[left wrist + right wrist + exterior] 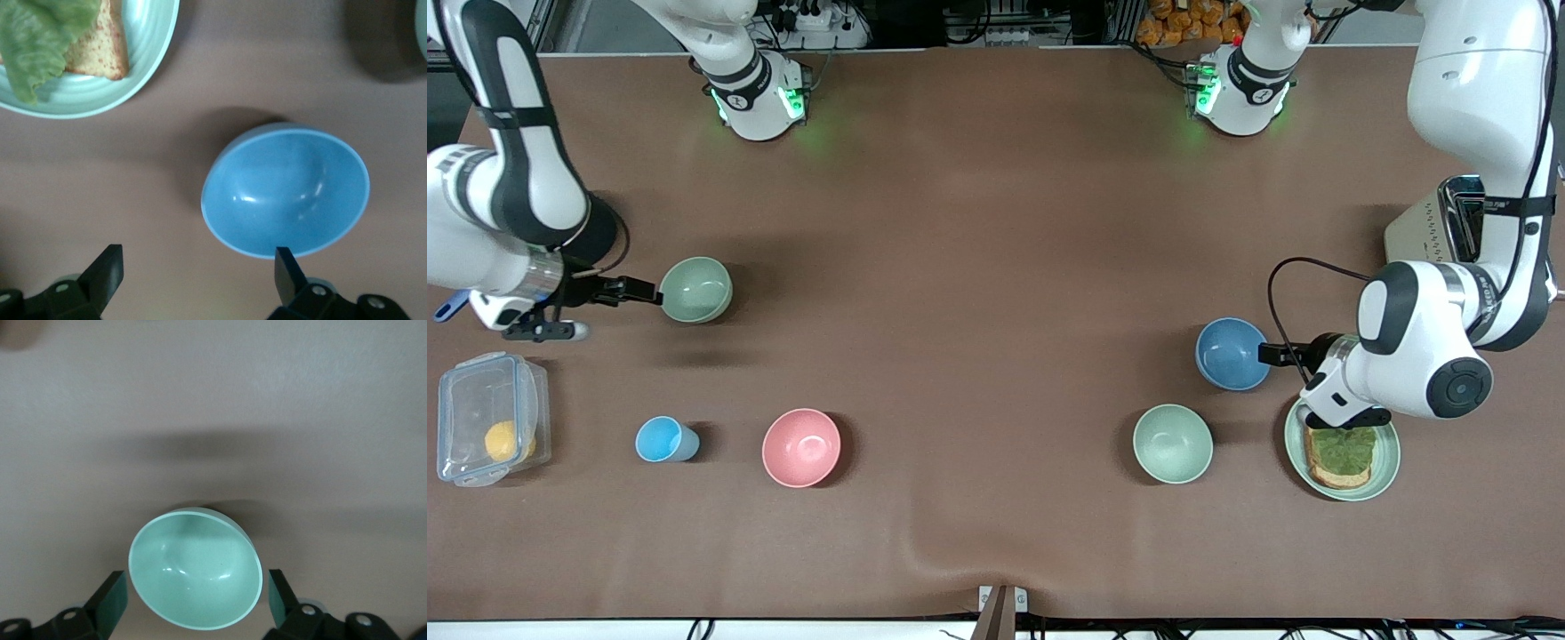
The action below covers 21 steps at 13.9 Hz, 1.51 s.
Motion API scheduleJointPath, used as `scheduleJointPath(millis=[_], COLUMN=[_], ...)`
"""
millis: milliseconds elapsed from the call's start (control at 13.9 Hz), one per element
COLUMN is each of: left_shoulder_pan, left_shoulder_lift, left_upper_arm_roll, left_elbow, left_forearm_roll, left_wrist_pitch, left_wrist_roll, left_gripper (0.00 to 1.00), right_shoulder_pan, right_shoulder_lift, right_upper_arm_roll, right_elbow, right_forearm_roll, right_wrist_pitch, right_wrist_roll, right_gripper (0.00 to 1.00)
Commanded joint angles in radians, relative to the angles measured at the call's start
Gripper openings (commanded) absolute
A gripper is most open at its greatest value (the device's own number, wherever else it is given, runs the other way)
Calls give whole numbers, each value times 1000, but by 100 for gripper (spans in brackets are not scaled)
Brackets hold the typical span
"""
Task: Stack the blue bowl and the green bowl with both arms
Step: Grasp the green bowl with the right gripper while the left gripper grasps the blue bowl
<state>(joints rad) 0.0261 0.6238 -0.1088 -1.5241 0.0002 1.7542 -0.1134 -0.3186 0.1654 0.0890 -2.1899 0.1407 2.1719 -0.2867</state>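
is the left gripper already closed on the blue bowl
No, the left gripper is open, its fingers spread wide, one beside the rim of the blue bowl and the other well clear of it.

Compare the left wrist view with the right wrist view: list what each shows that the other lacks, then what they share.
Only the left wrist view shows the blue bowl, with one finger of the open left gripper at its rim, and the green plate carrying toast and lettuce. Only the right wrist view shows the green bowl, sitting between the open right gripper's fingers. Both show the brown table and a wide-open gripper at a bowl.
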Motion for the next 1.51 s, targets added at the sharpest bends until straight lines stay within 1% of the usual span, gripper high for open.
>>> scheduleJointPath(millis=[0,72,144,288,433,577,721,793,865,938,1010,1082,1154,1226,1442], left_shoulder_pan=[3,1,-2,-3,-6,-5,-9,-9,-9,-9,-9,-9,-9,-6,-6], left_shoulder_lift=[43,57,68,70,74,74,74,74,74,74,74,74,73,70,67], left_upper_arm_roll=[-3,-3,-3,-2,-2,-2,-2,-2,-2,-2,-2,-2,-2,-2,-2], left_elbow=[10,9,-4,-40,-74,-85,-90,-90,-90,-90,-90,-91,-91,-91,-91], left_forearm_roll=[18,18,18,20,21,21,26,26,26,26,26,26,26,26,26], left_wrist_pitch=[27,42,57,94,117,125,128,130,131,131,131,131,131,131,130], left_wrist_roll=[-2,-3,-5,-17,-23,-23,-23,-23,-23,-25,-25,-25,-26,-26,-38], left_gripper=[100,100,100,100,100,100,98,58,26,11,4,0,0,0,0], right_shoulder_pan=[-13,-10,-11,-20,-27,-31,-42,-46,-46,-46,-46,-46,-46,-45,-42], right_shoulder_lift=[-46,-44,-40,-21,0,23,48,61,69,71,72,80,88,92,92], right_upper_arm_roll=[12,12,12,11,11,11,12,12,12,12,12,14,14,14,17], right_elbow=[-121,-158,-171,-171,-189,-192,-195,-195,-199,-205,-214,-220,-232,-247,-261], right_forearm_roll=[25,25,25,25,25,25,25,25,25,25,25,25,25,25,27], right_wrist_pitch=[115,179,215,233,293,322,361,376,388,402,416,433,456,497,508], right_wrist_roll=[-28,-35,-61,-104,-108,-114,-147,-152,-152,-152,-155,-161,-164,-166,-164], right_gripper=[91,91,91,91,90,88,83,79,78,74,69,63,57,48,11])
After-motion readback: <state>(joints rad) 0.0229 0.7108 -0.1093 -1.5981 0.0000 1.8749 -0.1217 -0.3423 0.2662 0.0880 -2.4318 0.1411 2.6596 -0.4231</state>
